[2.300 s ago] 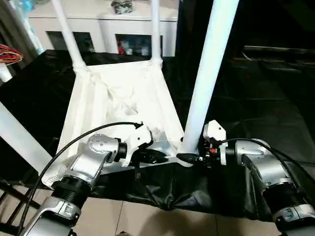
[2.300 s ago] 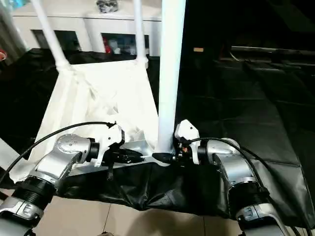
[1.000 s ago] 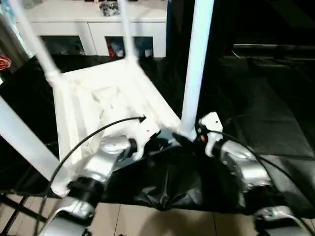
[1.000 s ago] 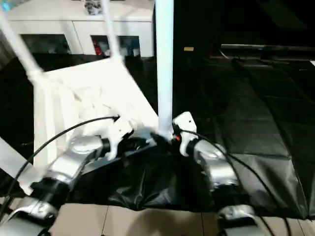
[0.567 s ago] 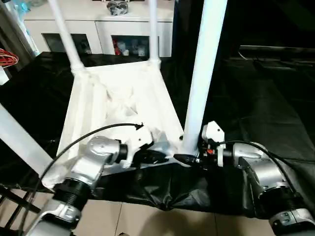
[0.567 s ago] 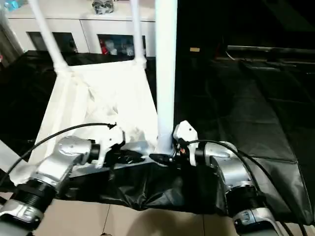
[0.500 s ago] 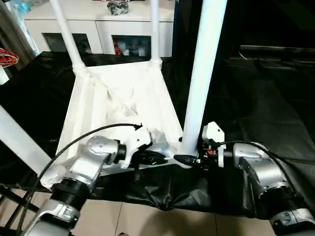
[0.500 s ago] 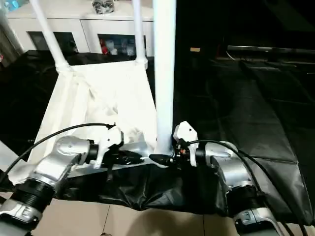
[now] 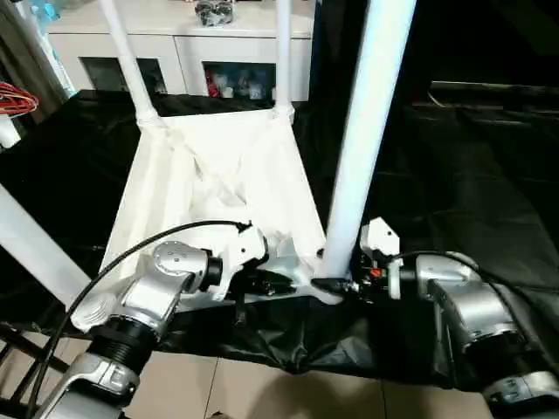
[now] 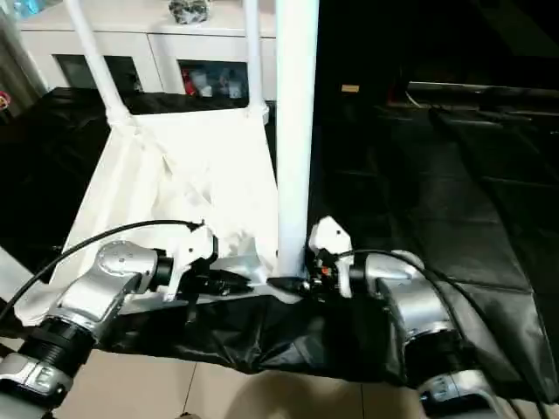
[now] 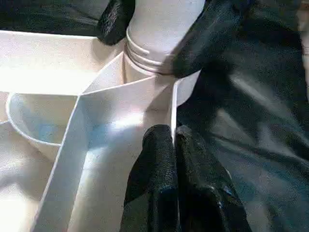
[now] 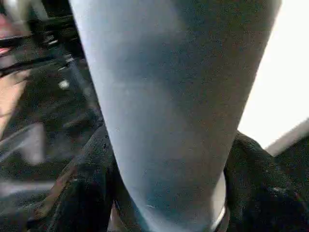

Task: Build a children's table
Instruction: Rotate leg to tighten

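The white plastic tabletop (image 9: 218, 188) lies upside down on the black-draped table (image 9: 489, 175), ribbed underside up, its near edge at the table's front. Each round corner socket holds a white tubular leg: two thin-looking far legs (image 9: 127, 61) rise at the back corners, another leg (image 9: 35, 249) slants off at the near left, and the near right leg (image 9: 362, 140) stands upright in its socket (image 11: 186, 89).

The right gripper (image 9: 330, 285) grips the base of that near right leg, a black finger on each side just above the socket. The left gripper (image 9: 266, 281) is closed on the tabletop's thin near rim beside the same corner.

From the left wrist, the two black fingers (image 11: 157, 179) pinch an upright rib of the rim, and the leg's ringed collar shows seated in the socket with the right gripper's fingers (image 11: 212, 34) around it. The right wrist view gives the smooth, rounded leg close up, dark fingertips (image 12: 89, 193) on either side.

Behind the table stands a white cabinet (image 9: 192, 44) with small items on its shelves. The cloth is glossy and creased.
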